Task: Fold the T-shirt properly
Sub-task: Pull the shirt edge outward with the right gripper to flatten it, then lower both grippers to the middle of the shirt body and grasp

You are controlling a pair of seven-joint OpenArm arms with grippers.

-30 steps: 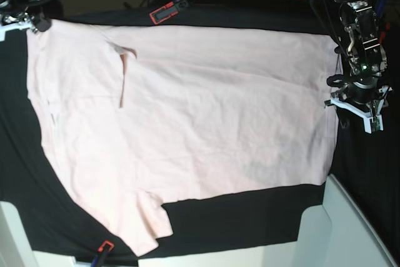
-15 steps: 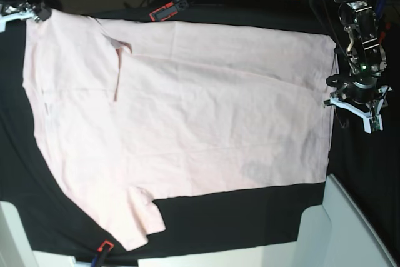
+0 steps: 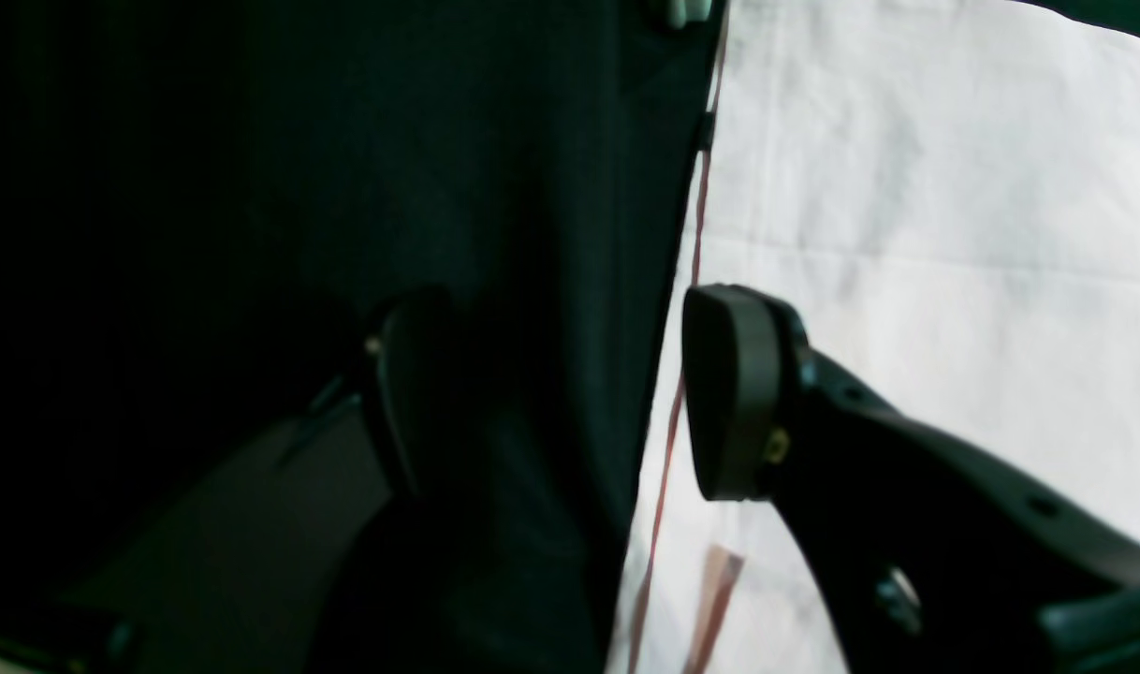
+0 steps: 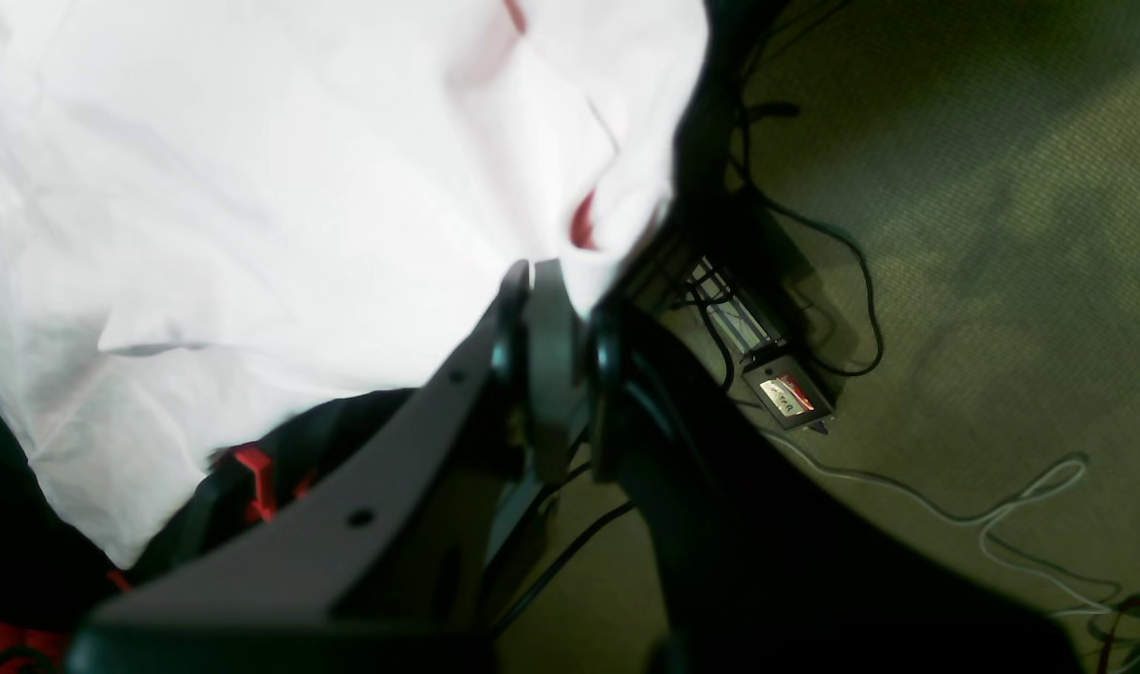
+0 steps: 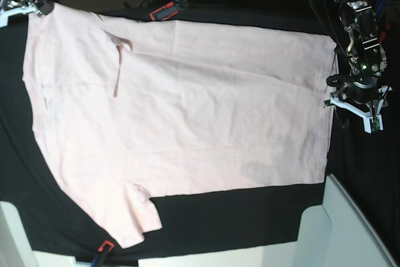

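The pale pink T-shirt (image 5: 206, 110) lies spread, plain side up, on the black cloth (image 5: 250, 217). At the far left corner my right gripper (image 5: 37, 9) is shut on the T-shirt's edge; the right wrist view shows its jaws (image 4: 551, 300) pinched on the fabric (image 4: 299, 187), past the table's edge over the floor. My left gripper (image 5: 359, 112) stands open at the T-shirt's right hem. In the left wrist view the hem (image 3: 682, 393) runs through the gap of that gripper (image 3: 570, 393), one finger (image 3: 729, 393) over the T-shirt (image 3: 954, 234), the other over the cloth.
A red-and-black clamp (image 5: 165, 12) grips the cloth's far edge and another (image 5: 103, 248) its front edge. White table parts (image 5: 340, 229) show at the front right. Cables and a power strip (image 4: 776, 374) lie on the carpet behind the table.
My right gripper has pulled the T-shirt's far left corner further back and left, and the whole left side and lower sleeve followed. The left arm has stayed still.
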